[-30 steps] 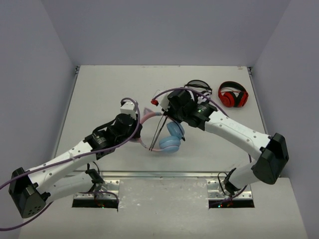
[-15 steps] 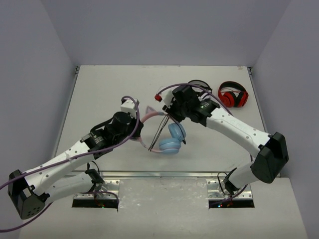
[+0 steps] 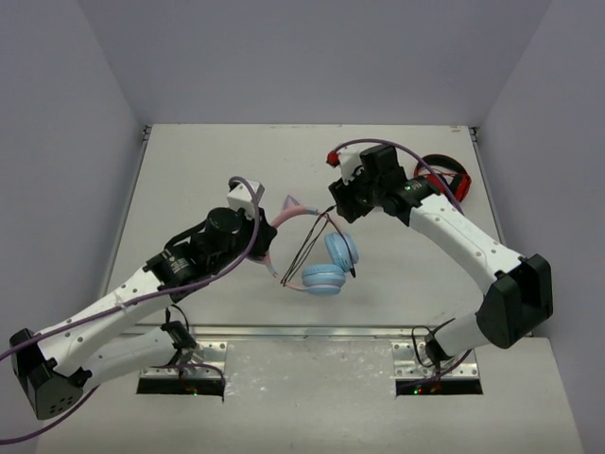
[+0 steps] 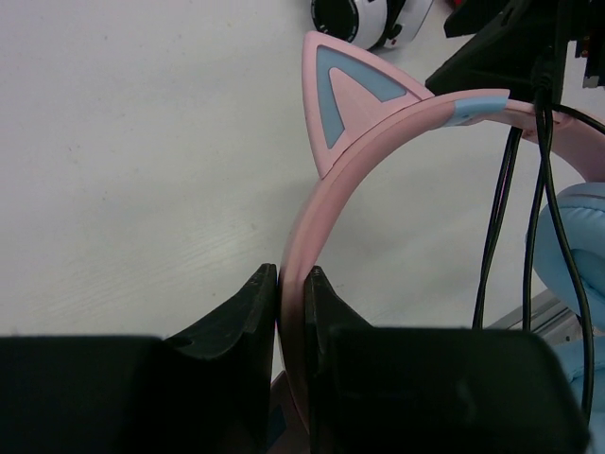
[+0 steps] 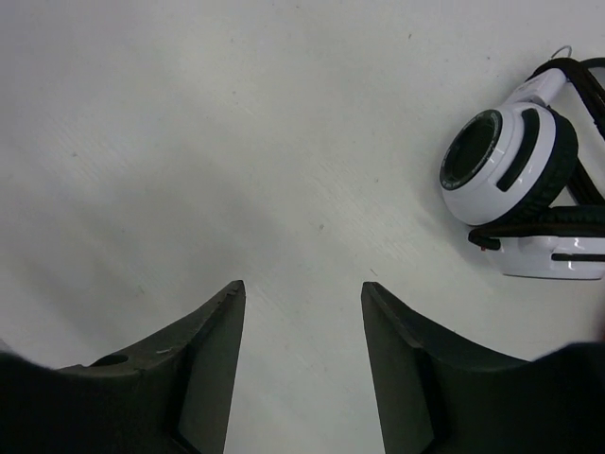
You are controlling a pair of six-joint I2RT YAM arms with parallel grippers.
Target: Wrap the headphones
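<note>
Since the earlier view, the right gripper [image 5: 301, 293] is drawn back from the headphones [image 3: 326, 276] toward the red-and-black headphones [image 3: 454, 170], its jaws parted roughly halfway with nothing between them. The headphones are found left of the red-and-black headphones and nearer the arm bases, the pink headband [image 4: 340, 184] being pinched tight by the left gripper [image 4: 291, 280] and the cable [image 4: 496, 218] draped across it in loose strands. With the cable let go, the strands could be slackened and slipped off, and the narrow pinch could be twisted by the earcups [image 3: 340, 252].

Bright, even overhead light, soft faint shadows, crisp detail.
</note>
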